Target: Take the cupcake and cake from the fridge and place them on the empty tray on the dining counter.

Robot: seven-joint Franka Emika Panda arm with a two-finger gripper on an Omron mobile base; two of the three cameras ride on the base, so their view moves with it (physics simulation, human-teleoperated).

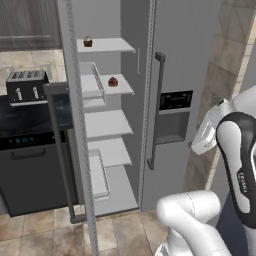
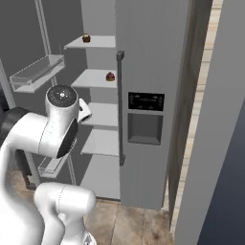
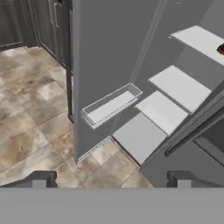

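Note:
The grey fridge [image 1: 185, 45] stands with its left door [image 1: 75, 130] swung open and its white shelves showing. On the top shelf sits the pale-topped cupcake [image 1: 88, 42] [image 2: 86, 38]. One shelf lower rests the dark reddish cake [image 1: 113, 82] [image 2: 110, 76], which also peeks in at the right edge of the hand view [image 3: 221, 49]. My gripper [image 3: 110, 181] is open and holds nothing. It hangs in front of the fridge, well short of the shelves, looking down at the lower shelves and the floor. The tray and the dining counter are out of view.
The open door carries clear bins [image 3: 111, 105] and a dark bar handle [image 1: 55, 145] that juts away to the left. A toaster [image 1: 27, 86] stands on the black worktop left of the fridge. The closed right door has a handle [image 1: 156, 110] and a dispenser panel [image 2: 146, 117]. Tiled floor lies below.

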